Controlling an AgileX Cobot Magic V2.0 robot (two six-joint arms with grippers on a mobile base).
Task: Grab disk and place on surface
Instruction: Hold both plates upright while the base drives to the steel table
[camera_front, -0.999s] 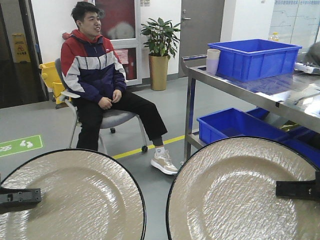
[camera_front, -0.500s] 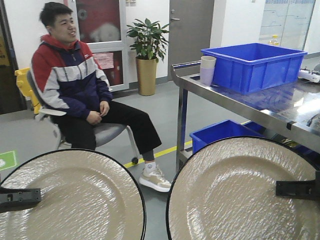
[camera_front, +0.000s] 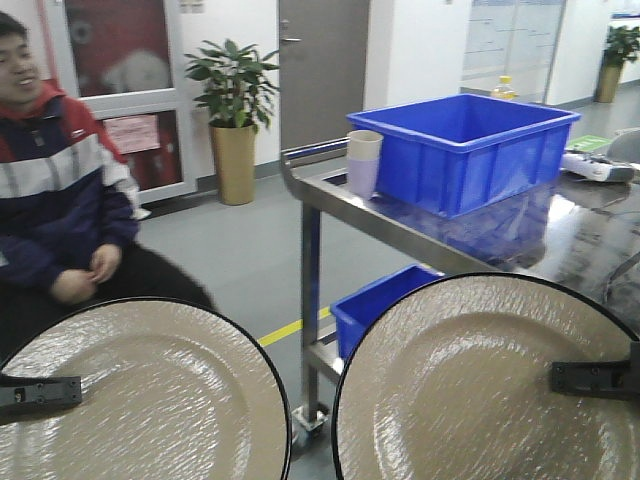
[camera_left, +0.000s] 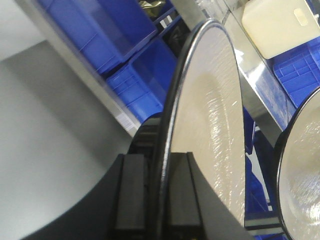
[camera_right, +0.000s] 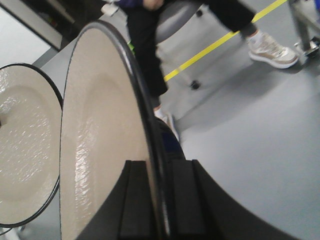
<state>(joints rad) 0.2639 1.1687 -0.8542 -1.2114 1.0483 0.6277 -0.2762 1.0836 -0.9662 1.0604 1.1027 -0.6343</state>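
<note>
Currently both arms loaded. Wrist cam: left gripper (camera_left: 157, 192) pinched on rim of left disk (camera_left: 210, 125), one black finger each side of the edge, disk upright and edge-on to the lens. Same for right gripper (camera_right: 159, 200), clamped on rim of right disk (camera_right: 100, 140), also upright.

Front cam: both disks face the lens, side by side low in frame, narrow gap btw them. Beige, textured, thin black rim.

Both disks are in the air, not set on the surface (camera_front: 585, 225), a dark glossy tabletop seen past the right disk's upper edge. Whether that disk is over it or short of it: can't tell.

On the surface: blue bin (camera_front: 460, 150), w/ stacked cups (camera_front: 363, 160) just beside it. Lower shelf has second blue bin (camera_front: 385, 300). Person (camera_front: 60, 220) seated behind left disk. Potted plant (camera_front: 235, 110) by far wall.
</note>
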